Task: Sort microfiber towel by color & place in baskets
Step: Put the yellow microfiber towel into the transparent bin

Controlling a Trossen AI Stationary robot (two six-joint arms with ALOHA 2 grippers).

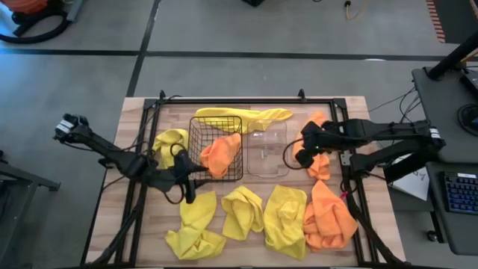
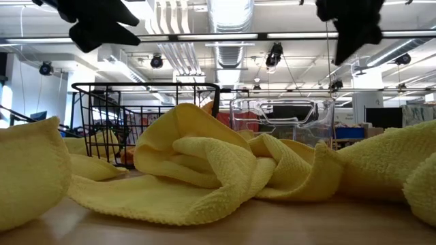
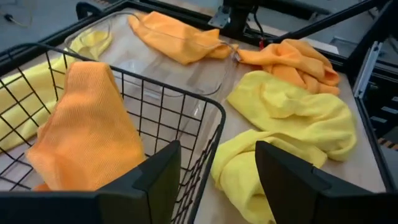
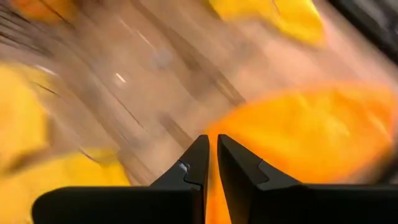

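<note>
High view first: you have the left claw sitting just outside the near left corner of the wire basket, and your left wrist view shows its two fingers standing well apart with nothing between them. Just ahead of that claw, an orange towel lies draped inside the wire basket, spilling up against its far-side wall. Beyond the basket from the claw stands the clear plastic bin, touching or nearly touching the wire one, and it looks to hold nothing. Beside the left claw, on its outer side, a yellow towel is bunched against the basket wall. Your right claw hangs just beside the clear bin on the opposite side, and its wrist view shows the fingers pressed nearly together, gripping nothing that you can see. Directly under and behind that claw lies an orange towel; you will see it as a blurred orange patch in the right wrist view. Toward you from both claws, a row of towels lies along the table edge: three yellow ones and one orange heap. Past the baskets, a long yellow towel stretches along the far side.
</note>
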